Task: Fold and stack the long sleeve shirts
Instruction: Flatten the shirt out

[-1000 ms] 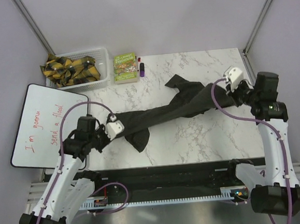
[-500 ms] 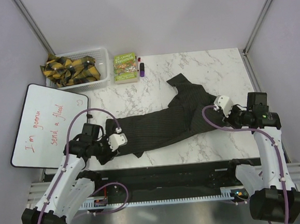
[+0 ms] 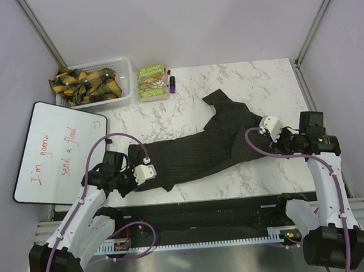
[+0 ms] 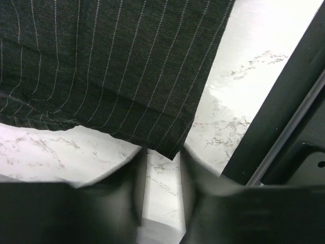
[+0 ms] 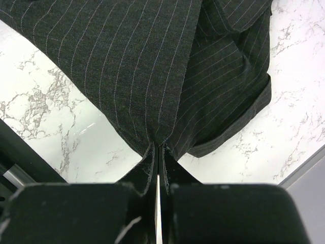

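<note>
Counted just one long sleeve shirt on the marble bench, and no folded stack anywhere in view. Found it drawn out as a dark pinstriped band, long axis running left to right and slanting slightly away toward the right, with one loose part trailing off toward the far side.

Caught the right fingers pressed together on a pinch of cloth at the band's right end, the fabric fanning out from that pinch. Saw the left fingers spread, holding nothing, with bare marble showing in the gap between them. Noted a corner of the shirt's near left hem lying just at their tips and the rest of the cloth straight ahead of them.

Judged the next move to turn on that corner. Judged the left arm far the nearer to it and the right arm, busy at the opposite end, well apart from it. Reckoned a short push forward and a close would take the hem, leaving the band stretched between two grips.

Tallied the rest, all off to the far left: one white basket of yellow-and-black plaid cloth, one green booklet, what looked like two small pens, and one whiteboard with red writing.
</note>
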You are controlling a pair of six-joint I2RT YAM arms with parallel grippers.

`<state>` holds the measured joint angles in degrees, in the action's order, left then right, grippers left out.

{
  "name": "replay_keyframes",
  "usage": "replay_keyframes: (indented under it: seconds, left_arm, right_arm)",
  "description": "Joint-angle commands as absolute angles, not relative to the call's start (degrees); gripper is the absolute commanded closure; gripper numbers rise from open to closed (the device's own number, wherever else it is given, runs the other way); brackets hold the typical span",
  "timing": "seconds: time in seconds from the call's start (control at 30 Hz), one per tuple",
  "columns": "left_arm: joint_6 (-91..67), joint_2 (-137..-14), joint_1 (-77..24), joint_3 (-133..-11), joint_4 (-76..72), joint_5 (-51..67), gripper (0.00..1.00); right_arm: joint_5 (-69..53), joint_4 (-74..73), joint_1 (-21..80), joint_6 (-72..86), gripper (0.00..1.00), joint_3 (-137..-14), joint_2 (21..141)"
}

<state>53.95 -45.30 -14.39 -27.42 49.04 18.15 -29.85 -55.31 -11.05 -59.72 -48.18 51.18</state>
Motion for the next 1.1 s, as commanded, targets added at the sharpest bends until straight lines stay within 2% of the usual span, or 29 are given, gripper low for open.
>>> replay_keyframes:
  seconds: [0.0,0.07,0.1,0.23,0.37,0.53,0.57,0.63,0.67,0.77,1.07]
  left_arm:
    - [55.38,-47.46,-14.68,-28.65,45.09,17.4,0.8]
    - [51.61,-47.46,-14.76,-32.07,45.26,17.23,0.95]
    - [50.2,-47.37,-14.77,-33.65,45.61,17.23,0.98]
    - [48.33,-46.85,-14.68,-40.24,49.12,19.15,0.98]
    - [50.71,-45.27,-14.68,-38.42,50.89,18.64,0.98]
    - [51.33,-43.86,-14.85,-35.77,52.37,19.51,0.98]
    - [51.85,-44.12,-15.03,-35.6,53.25,19.95,0.95]
    - [53.52,-45.0,-15.12,-34.63,54.84,20.3,0.8]
    - [54.05,-45.0,-15.38,-34.02,54.76,20.22,0.68]
    - [56.69,-44.39,-15.99,-30.95,53.01,19.08,0.54]
    - [67.31,-39.56,-16.7,-22.87,47.13,19.43,0.37]
  right_arm:
    - [-32.34,-54.58,-11.25,-57.49,1.0,-51.32,51.94]
    - [-33.04,-54.06,-11.25,-56.43,1.0,-53.52,52.29]
    - [-33.66,-53.7,-11.25,-54.86,1.0,-55.0,52.29]
    - [-36.2,-55.27,-11.25,-54.65,1.0,-57.48,53.17]
    - [-35.95,-65.36,-11.25,-61.77,1.0,-56.69,56.07]
    - [-34.02,-68.91,-11.16,-66.88,1.0,-51.42,56.69]
    - [-34.01,-68.73,-11.16,-66.88,1.0,-50.81,57.39]
    - [-33.93,-68.56,-11.25,-66.71,1.0,-50.63,58.53]
    - [-33.93,-68.47,-11.25,-66.62,1.0,-50.63,59.75]
    - [-33.84,-68.2,-11.25,-65.75,1.0,-51.06,61.52]
    - [-33.66,-66.97,-11.25,-63.63,1.0,-52.47,62.58]
